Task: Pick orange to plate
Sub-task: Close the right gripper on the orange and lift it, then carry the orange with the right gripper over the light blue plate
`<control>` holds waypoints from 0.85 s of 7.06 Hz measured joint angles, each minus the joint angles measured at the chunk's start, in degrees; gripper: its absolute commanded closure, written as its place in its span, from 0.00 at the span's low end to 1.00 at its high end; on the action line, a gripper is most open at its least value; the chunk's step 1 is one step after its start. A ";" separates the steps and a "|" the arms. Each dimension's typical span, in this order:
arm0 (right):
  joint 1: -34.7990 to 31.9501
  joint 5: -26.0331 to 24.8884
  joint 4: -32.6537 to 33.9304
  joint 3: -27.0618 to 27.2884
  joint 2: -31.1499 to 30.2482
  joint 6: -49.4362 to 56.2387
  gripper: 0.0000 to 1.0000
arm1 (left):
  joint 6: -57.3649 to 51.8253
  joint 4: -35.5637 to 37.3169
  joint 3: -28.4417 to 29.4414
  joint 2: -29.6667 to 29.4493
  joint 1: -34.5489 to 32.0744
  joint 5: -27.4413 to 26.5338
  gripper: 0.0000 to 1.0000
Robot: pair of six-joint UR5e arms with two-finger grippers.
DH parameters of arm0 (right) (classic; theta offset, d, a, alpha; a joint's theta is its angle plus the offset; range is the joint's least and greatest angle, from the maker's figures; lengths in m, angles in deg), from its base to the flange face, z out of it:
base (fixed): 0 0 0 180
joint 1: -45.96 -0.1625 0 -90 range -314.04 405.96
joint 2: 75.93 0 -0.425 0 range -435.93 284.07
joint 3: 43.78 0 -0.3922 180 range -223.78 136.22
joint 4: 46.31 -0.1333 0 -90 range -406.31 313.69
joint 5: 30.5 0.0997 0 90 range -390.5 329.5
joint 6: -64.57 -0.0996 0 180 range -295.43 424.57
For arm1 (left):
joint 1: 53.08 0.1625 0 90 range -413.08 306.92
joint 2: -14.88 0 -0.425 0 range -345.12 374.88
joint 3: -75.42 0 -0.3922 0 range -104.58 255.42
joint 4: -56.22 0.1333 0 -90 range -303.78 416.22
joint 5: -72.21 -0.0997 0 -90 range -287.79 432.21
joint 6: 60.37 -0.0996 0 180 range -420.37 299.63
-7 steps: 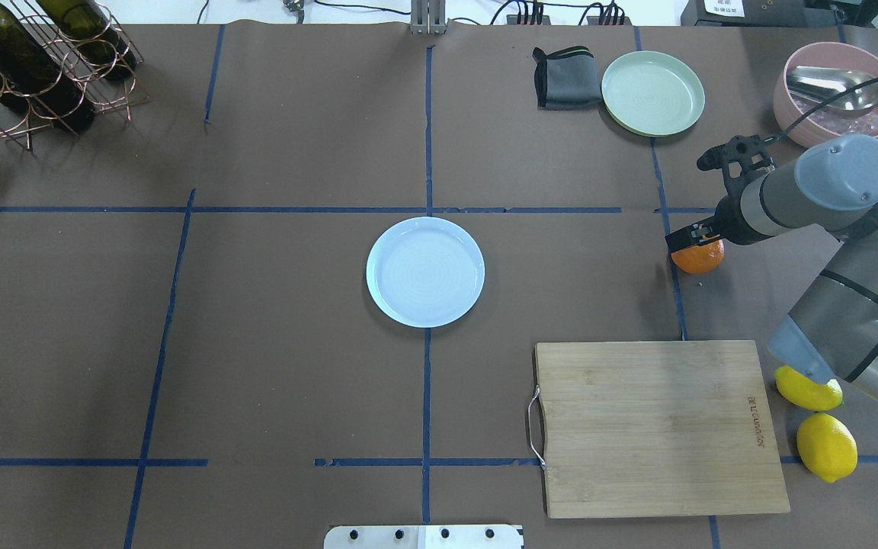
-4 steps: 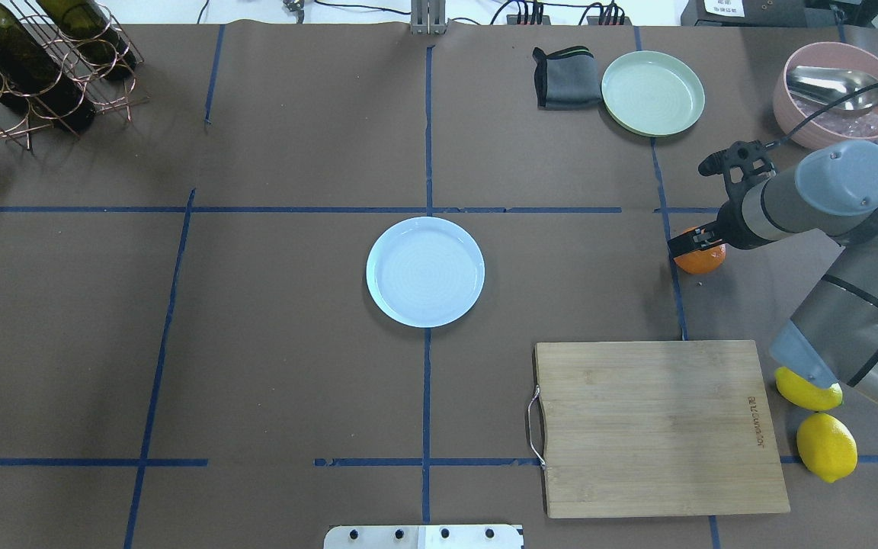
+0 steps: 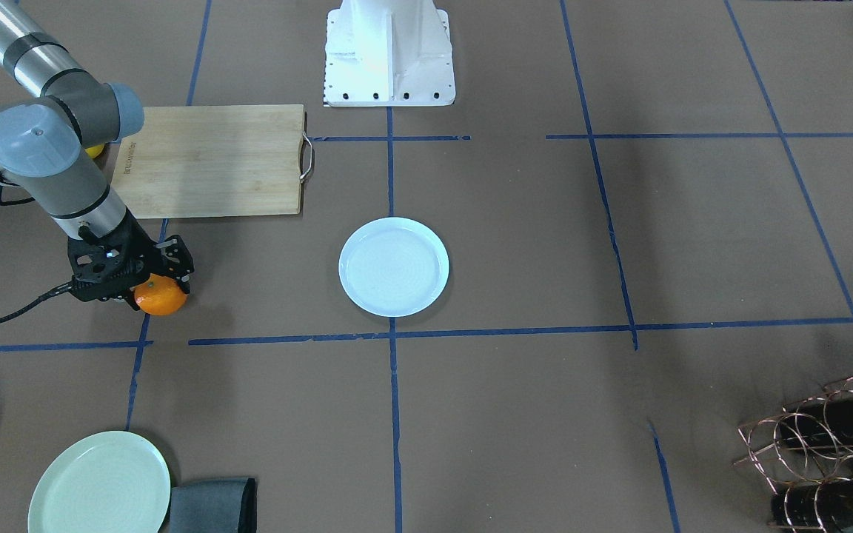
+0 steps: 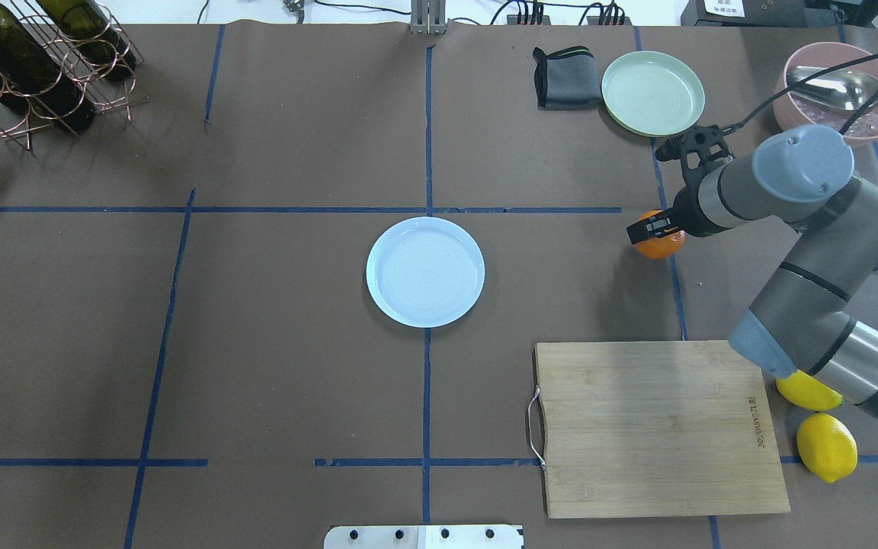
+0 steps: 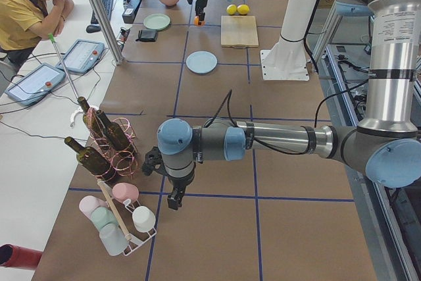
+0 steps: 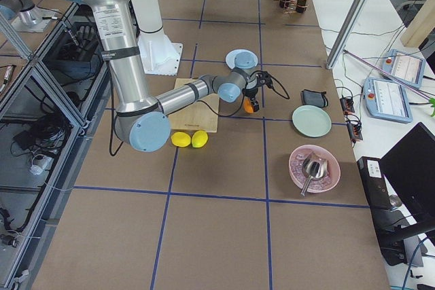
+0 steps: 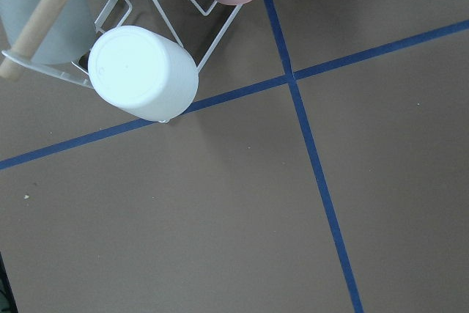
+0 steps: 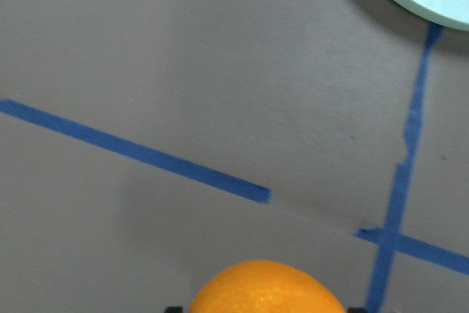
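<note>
The orange (image 4: 658,242) is gripped from above by my right gripper (image 4: 656,229), which is shut on it, at the table's right side. The front-facing view shows the orange (image 3: 161,297) under the black fingers, and its top fills the bottom edge of the right wrist view (image 8: 267,287). The pale bluish-white plate (image 4: 425,271) lies at the table's centre with nothing on it, well to the left of the orange. My left gripper (image 5: 172,201) shows only in the exterior left view, well above the table near a cup rack; I cannot tell whether it is open or shut.
A mint-green plate (image 4: 652,93) and a folded grey cloth (image 4: 565,76) lie beyond the orange. A pink bowl (image 4: 783,95) holds a metal spoon at far right. A wooden cutting board (image 4: 660,427) and two lemons (image 4: 826,446) sit nearer. A wine rack (image 4: 35,69) stands far left.
My right gripper has carried the orange left and slightly away from me, across the blue tape line toward the plate. The plate has not moved.
</note>
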 measured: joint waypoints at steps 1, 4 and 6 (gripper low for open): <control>1.74 -1.19 5.18 -0.11 5.49 -3.09 0.51 | 0.02 0.00 -0.08 -0.02 0.00 0.00 0.00; 9.56 -9.84 19.59 -3.39 21.41 -13.56 0.49 | 0.03 0.00 -0.23 -0.04 0.00 0.00 0.00; 14.30 -16.24 21.12 -12.11 30.10 -18.92 0.48 | 0.05 0.00 -0.27 -0.03 0.00 0.91 0.00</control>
